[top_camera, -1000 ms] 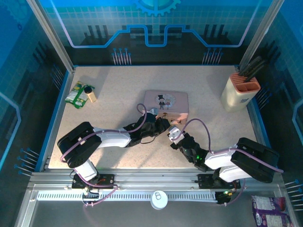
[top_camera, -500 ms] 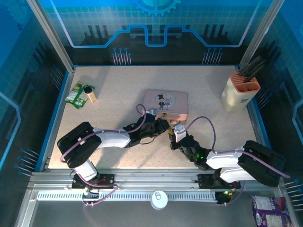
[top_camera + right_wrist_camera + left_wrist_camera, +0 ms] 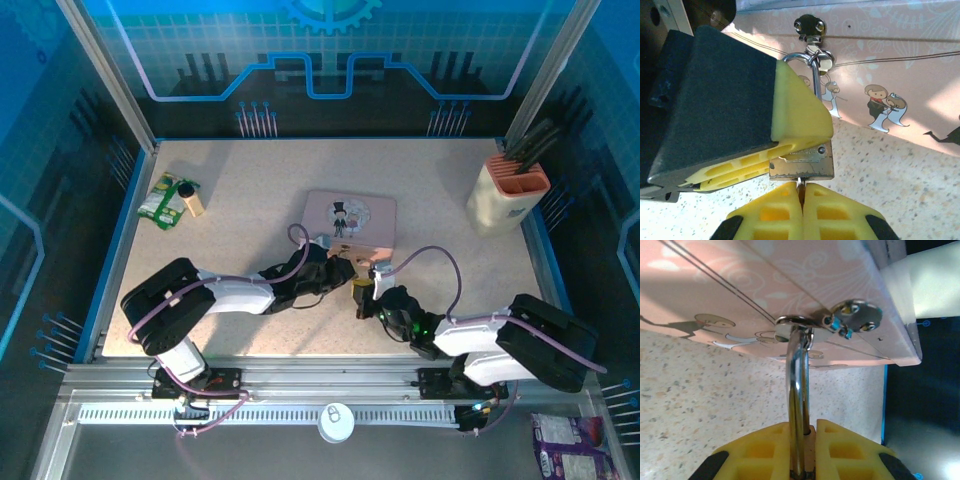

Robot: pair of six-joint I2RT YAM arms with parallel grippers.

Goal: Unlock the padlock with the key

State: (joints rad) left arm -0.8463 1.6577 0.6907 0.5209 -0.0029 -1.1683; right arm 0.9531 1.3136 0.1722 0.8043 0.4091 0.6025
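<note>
While the padlock hangs by its silvery shackle from the hasp of the pink tin, the step in hand is judged to be the putting of the key into the lock. The brass body is clamped from the side between the yellow fingers of the left gripper, so the lock is steadied just in front of the tin's wall.

The right gripper is seen directly under the bottom face of the padlock. Its fingers are pressed together on a thin sliver of metal, which is taken to be the key (very little of it is visible). The tip seems to be at the keyhole, but how deep it sits cannot be told.

For the next move, a gentle push along the key's axis and then a turn of the right wrist are probably needed. The left grip must be firm, so that the body is not turned together with the key.

The desk is pale and speckled, with a blue rim. A cream holder with dark handles is placed at the far right, and a green packet with a small bottle at the far left, all well apart from the work. Blue patterned panels are seen around the cell.
</note>
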